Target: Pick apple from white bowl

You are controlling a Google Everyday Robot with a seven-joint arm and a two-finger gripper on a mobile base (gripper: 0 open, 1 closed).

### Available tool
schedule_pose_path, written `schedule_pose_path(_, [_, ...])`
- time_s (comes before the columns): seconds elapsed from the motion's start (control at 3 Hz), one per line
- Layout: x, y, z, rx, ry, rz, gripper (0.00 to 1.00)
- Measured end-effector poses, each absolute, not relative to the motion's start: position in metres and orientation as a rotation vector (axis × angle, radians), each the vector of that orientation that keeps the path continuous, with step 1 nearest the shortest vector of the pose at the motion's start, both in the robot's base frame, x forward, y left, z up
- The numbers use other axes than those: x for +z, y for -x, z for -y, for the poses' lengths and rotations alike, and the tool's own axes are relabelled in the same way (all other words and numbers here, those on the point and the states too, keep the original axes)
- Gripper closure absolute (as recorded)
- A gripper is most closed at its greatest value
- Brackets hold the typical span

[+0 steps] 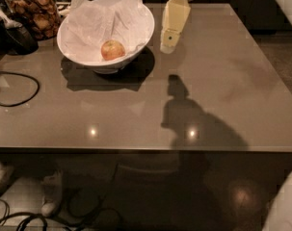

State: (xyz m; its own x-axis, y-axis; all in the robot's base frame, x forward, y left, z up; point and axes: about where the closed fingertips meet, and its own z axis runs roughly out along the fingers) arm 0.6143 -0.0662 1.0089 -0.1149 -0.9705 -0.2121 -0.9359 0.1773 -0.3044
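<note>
Yellow-orange apple [112,49] lies in the white bowl [134,56] at the far left of the table [136,109]. Cream gripper [166,47] hangs just right of the bowl; its spread I cannot tell.

The white bowl [135,53] stands on the table [136,109], toward its far left corner. The apple [112,49] lies in it, on the paper [95,23] lining it, near the front wall. The gripper [167,46] hangs just right of the bowl, beside its rim, and seems to be above the tabletop rather than touching it. A jar [35,11] stands behind and left of the bowl. A cable [20,88] loops over the table's left edge, in front of the jar.
</note>
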Motion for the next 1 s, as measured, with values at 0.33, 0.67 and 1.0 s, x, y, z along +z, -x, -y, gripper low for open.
schedule_pose_path(0.33, [1.011, -0.622, 0.054, -0.095, 1.765, -2.086, 0.0])
schedule_pose_path(0.67, [1.015, -0.631, 0.035, -0.059, 1.761, -2.062, 0.0])
schedule_pose_path(1.0, [1.018, -0.643, 0.013, -0.001, 1.776, -2.03, 0.08])
